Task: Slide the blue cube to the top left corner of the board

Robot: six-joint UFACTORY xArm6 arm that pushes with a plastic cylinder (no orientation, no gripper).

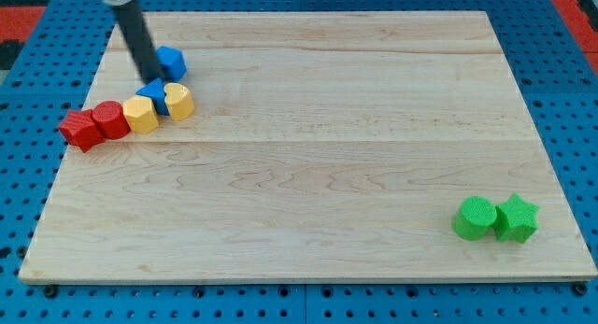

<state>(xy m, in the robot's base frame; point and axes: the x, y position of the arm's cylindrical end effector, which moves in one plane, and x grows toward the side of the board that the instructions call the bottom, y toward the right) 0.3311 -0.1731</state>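
The blue cube [171, 62] lies near the top left of the wooden board [308, 147], a short way in from the corner. My tip [152, 77] stands just at the cube's lower left side, touching or nearly touching it. Right below the tip sits a blue triangular block [152, 93].
A row of blocks lies at the left edge: a red star-like block [80, 129], a red cylinder [109, 119], a yellow block [141, 114] and a yellow heart-shaped block [179, 101]. A green cylinder [475, 218] and green star [517, 218] sit at the bottom right.
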